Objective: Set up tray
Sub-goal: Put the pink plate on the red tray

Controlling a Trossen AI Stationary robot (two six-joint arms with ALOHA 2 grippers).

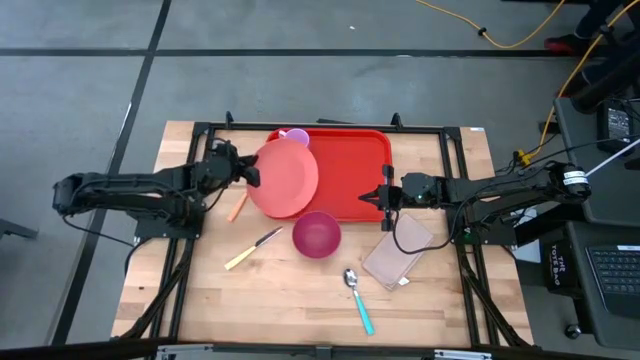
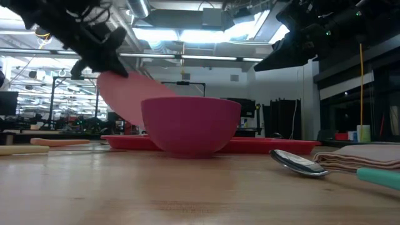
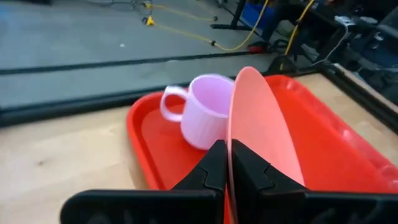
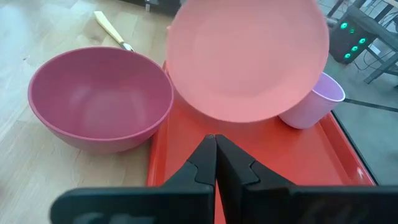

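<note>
The red tray (image 1: 350, 175) lies flat at the table's far middle, with a lilac cup (image 1: 295, 137) standing in its far left corner. My left gripper (image 1: 250, 172) is shut on a salmon-pink plate (image 1: 283, 178), which is tilted over the tray's left end. My right gripper (image 1: 384, 196) hangs shut over the tray's right rim (image 4: 186, 155); the low view shows it (image 2: 257, 65) well above the tray, touching nothing. A magenta bowl (image 1: 317, 234) stands on the wood just near of the tray. My left gripper pinches the plate's rim (image 3: 231, 134) on its left side between the two fingers. The fingers come from the table's left, slanting a little downward. The plate (image 2: 125, 100) stands tilted on edge, sloping down toward the tray. I cannot tell whether its lower edge touches the tray.
On the bare wood lie a yellow-handled knife (image 1: 252, 250), an orange-handled utensil (image 1: 238, 207), a teal-handled spoon (image 1: 358, 298) and a folded beige napkin (image 1: 398, 258). A black frame rail (image 1: 330, 126) runs along the table's far edge.
</note>
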